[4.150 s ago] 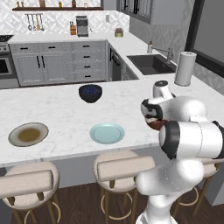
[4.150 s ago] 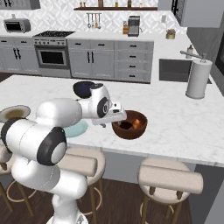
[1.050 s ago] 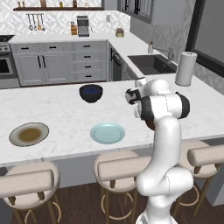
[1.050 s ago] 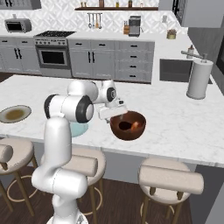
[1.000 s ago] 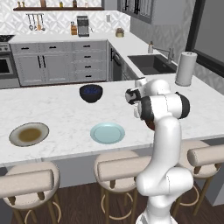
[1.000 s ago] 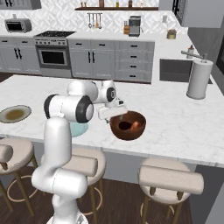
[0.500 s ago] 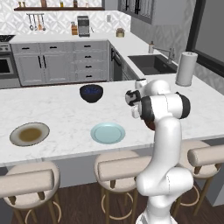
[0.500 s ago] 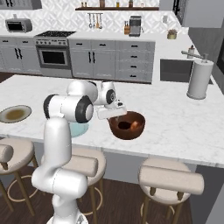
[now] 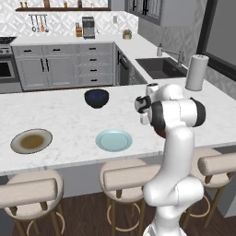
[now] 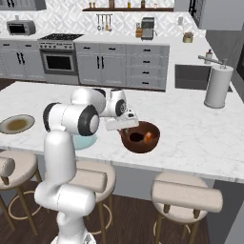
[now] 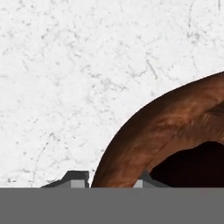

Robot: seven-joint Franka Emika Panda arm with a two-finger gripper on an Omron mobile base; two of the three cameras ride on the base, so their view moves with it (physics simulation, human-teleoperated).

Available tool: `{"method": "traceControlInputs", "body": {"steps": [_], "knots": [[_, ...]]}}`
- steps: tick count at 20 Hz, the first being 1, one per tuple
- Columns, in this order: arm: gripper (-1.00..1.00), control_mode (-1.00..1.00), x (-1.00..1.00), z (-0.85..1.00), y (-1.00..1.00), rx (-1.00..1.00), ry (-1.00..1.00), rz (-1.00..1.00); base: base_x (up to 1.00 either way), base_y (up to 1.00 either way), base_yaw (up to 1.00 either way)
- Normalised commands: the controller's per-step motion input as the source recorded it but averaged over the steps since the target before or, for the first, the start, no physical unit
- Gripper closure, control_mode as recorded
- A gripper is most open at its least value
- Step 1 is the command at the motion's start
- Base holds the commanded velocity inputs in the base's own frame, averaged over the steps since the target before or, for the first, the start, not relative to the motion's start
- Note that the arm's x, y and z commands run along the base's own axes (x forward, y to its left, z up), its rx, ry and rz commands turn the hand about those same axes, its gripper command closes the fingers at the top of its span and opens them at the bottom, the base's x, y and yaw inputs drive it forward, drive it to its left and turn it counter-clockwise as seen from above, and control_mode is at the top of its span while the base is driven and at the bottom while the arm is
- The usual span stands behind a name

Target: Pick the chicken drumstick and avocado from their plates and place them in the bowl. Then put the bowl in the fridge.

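The reddish-brown bowl (image 10: 141, 143) stands on the marble counter right of my arm. Inside it lie the orange chicken drumstick (image 10: 149, 137) and the dark avocado (image 10: 136, 138). My gripper (image 10: 125, 126) is shut on the bowl's near-left rim. In the hand view the rim of the bowl (image 11: 157, 131) runs between the tips of the gripper (image 11: 111, 181). From the left base view my arm covers all but a dark sliver of the bowl (image 9: 159, 133). The tan-olive plate (image 9: 31, 141) and the blue-green plate (image 9: 114, 139) both lie bare. The fridge is out of view.
A dark blue-black bowl (image 9: 97, 97) sits further back on the counter. A paper towel roll (image 10: 218, 86) stands at the right beside the sink (image 10: 190, 76). Padded stools (image 10: 186, 195) line the counter's near edge.
Since four seconds ago my arm has unfolded from a hunched pose to an upright one. Over the last second the hand and the bowl have barely shifted.
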Motion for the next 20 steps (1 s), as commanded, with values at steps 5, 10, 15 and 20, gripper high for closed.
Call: {"method": "traceControlInputs", "body": {"steps": [5, 10, 15, 20], "knots": [[1.0, -1.0, -0.67, 0.54, -0.07, 0.1, -0.08, 0.0, 0.0, 0.0, 0.0], [1.0, -1.0, -0.59, 0.96, 0.22, 0.01, -0.12, 0.07, 0.0, 0.0, 0.0], [1.0, -1.0, -0.75, 0.87, 0.46, -0.01, -0.06, 0.3, 0.0, 0.0, 0.0], [1.0, -1.0, -0.69, 0.47, 0.52, -0.03, 0.0, 0.54, 0.0, 0.0, 0.0]]}}
